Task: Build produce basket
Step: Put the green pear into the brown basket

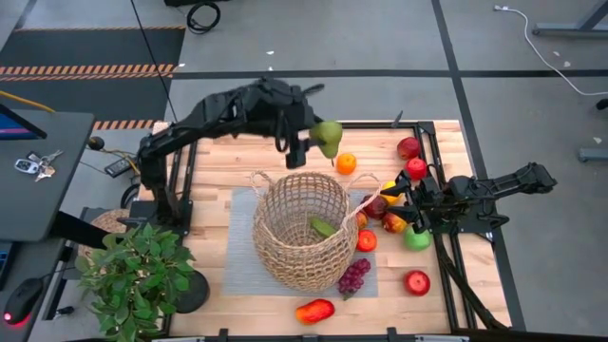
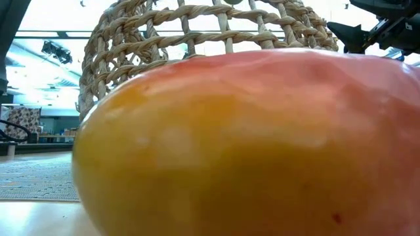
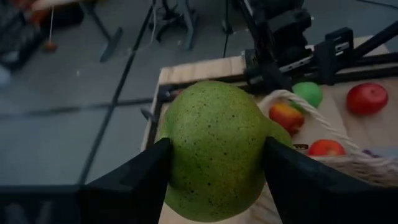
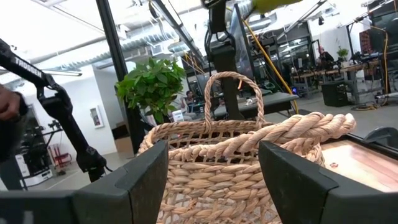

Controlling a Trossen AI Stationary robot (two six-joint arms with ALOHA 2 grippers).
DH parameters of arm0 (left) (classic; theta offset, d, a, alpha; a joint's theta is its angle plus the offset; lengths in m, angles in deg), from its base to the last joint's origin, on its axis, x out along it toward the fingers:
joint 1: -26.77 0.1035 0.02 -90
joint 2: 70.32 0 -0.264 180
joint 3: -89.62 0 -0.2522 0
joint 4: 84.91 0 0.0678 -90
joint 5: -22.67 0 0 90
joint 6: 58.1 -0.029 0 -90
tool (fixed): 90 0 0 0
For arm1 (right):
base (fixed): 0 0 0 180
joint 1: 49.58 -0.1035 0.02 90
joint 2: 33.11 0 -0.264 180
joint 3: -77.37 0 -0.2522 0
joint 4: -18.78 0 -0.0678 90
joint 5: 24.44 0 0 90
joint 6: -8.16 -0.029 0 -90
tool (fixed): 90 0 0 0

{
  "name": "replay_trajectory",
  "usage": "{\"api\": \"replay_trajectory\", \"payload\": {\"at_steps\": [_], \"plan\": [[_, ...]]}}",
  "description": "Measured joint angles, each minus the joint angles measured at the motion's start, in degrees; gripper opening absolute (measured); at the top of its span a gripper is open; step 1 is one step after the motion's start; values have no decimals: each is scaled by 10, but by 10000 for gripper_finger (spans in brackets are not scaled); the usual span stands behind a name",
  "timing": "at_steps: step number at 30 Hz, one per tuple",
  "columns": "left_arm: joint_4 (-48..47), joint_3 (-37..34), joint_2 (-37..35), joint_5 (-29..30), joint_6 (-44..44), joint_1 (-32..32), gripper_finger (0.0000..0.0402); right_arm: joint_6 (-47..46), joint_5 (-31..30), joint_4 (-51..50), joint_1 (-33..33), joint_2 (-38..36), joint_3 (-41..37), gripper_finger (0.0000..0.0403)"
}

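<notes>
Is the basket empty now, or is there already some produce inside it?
Not empty. In the high view, one green piece lies inside the basket. The left pincer holds a green fruit outside, beyond its rim.

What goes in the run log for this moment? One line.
left gripper: shut on green pear, above table | right gripper: open at basket handle

You see a tan open-weave basket (image 1: pixel 300 230) on a grey mat (image 1: pixel 243 249), over a pale wood tabletop (image 1: pixel 218 157). The left hand (image 3: pixel 217 163), black-fingered, carries a green pear (image 1: pixel 329 136) freckled with dark specks. Your other produce: orange (image 1: pixel 347 163), red apples (image 1: pixel 416 282), bright green apple (image 1: pixel 417 238), purple grapes (image 1: pixel 353 276), a red-orange mango (image 1: pixel 314 311). Potted plant (image 1: pixel 133 275) leafy green. Right hand (image 1: pixel 394 197) dark too.
</notes>
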Motion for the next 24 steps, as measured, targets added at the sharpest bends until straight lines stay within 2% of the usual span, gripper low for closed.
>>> {"api": "replay_trajectory", "payload": {"at_steps": [5,14,19,24], "plan": [[-26,0,0,56,120,-49,235,0,0,0,0,0,0,254],[-69,0,0,88,377,-114,236,0,0,0,0,0,0,255],[-81,0,0,72,435,-131,241,0,0,0,0,0,0,255],[-85,0,0,64,443,-142,237,0,0,0,0,0,0,255]]}}
